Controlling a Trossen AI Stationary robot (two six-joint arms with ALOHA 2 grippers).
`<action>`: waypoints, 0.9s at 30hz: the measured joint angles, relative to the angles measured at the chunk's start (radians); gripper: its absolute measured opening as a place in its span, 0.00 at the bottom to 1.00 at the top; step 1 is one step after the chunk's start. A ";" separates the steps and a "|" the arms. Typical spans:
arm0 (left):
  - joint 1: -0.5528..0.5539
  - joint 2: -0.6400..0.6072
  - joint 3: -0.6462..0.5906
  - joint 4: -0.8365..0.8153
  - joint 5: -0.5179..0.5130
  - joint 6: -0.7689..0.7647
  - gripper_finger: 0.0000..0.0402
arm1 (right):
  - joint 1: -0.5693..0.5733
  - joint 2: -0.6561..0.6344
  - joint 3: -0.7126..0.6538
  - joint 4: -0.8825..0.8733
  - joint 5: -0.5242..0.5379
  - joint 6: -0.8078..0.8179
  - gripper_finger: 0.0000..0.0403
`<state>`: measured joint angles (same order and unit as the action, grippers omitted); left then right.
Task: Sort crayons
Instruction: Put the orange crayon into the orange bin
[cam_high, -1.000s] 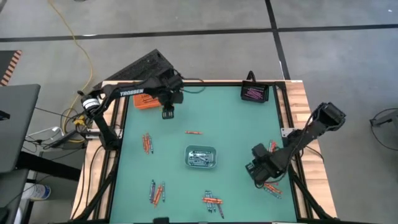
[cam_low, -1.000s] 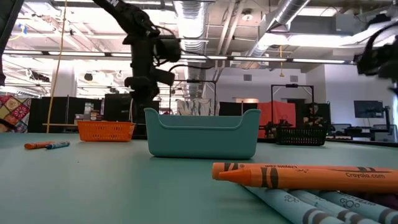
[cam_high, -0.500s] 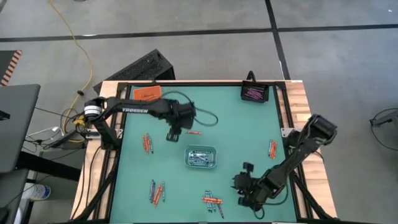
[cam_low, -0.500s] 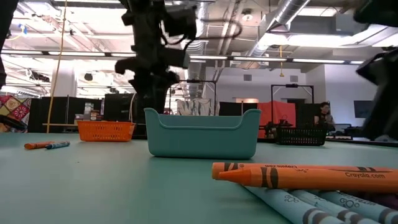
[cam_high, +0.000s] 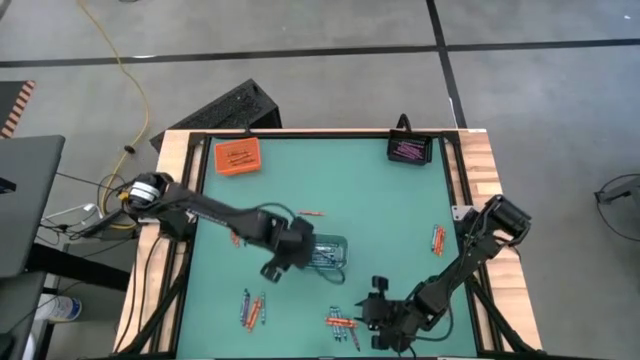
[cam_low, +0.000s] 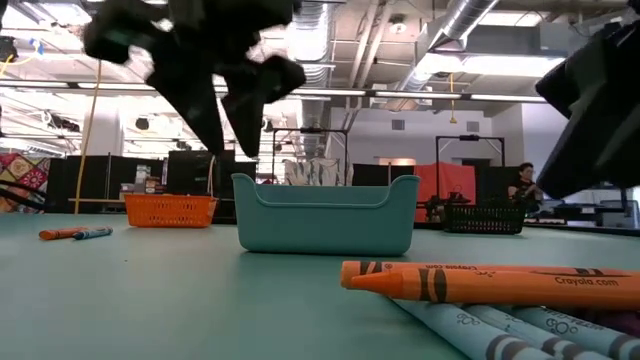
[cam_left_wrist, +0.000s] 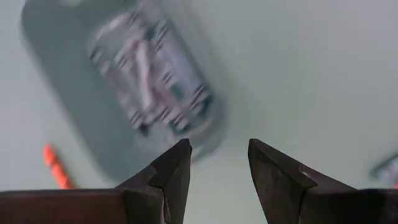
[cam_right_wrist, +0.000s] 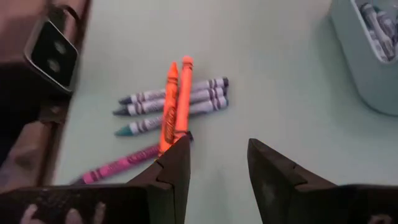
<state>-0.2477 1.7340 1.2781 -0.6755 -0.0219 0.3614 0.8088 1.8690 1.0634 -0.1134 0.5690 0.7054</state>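
Note:
Crayons lie in loose groups on the green table: orange-red, grey-blue and one pink by the near edge (cam_high: 342, 324), also in the right wrist view (cam_right_wrist: 174, 106) and close up in the low view (cam_low: 480, 285). More lie at the near left (cam_high: 250, 308), at the right (cam_high: 438, 238), and one beyond the tray (cam_high: 313, 214). A teal-green tray (cam_high: 322, 252) holds grey-blue crayons (cam_left_wrist: 149, 81). My left gripper (cam_high: 275, 266) is open and empty just left of that tray (cam_left_wrist: 217, 155). My right gripper (cam_high: 378, 320) is open and empty beside the near-edge group (cam_right_wrist: 217, 155).
An orange tray (cam_high: 237, 157) stands at the far left and a black tray (cam_high: 408, 150) with purple-pink crayons at the far right. Wooden rails edge the table (cam_high: 480, 170). A small camera (cam_right_wrist: 53, 53) sits at the near edge by the crayon group.
My left gripper has swept from beside the orange tray toward the near edge and now hangs just left of the teal-green tray. My right gripper has gone from the right side toward the near edge and leftward, up to the near-edge crayon group. No crayon has moved.

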 joint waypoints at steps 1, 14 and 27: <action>-0.025 0.001 0.000 0.016 0.000 -0.004 0.38 | 0.003 0.000 0.000 0.014 0.001 0.004 0.38; -0.205 0.002 -0.128 0.324 -0.010 -0.074 0.38 | 0.041 0.056 0.027 0.151 0.000 0.003 0.34; -0.220 0.042 -0.218 0.632 0.008 -0.093 0.38 | 0.086 0.130 0.190 -0.117 0.055 0.077 0.31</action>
<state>-0.4679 1.7757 1.0603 -0.0439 -0.0139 0.2681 0.8947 1.9993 1.2530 -0.2306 0.6238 0.7823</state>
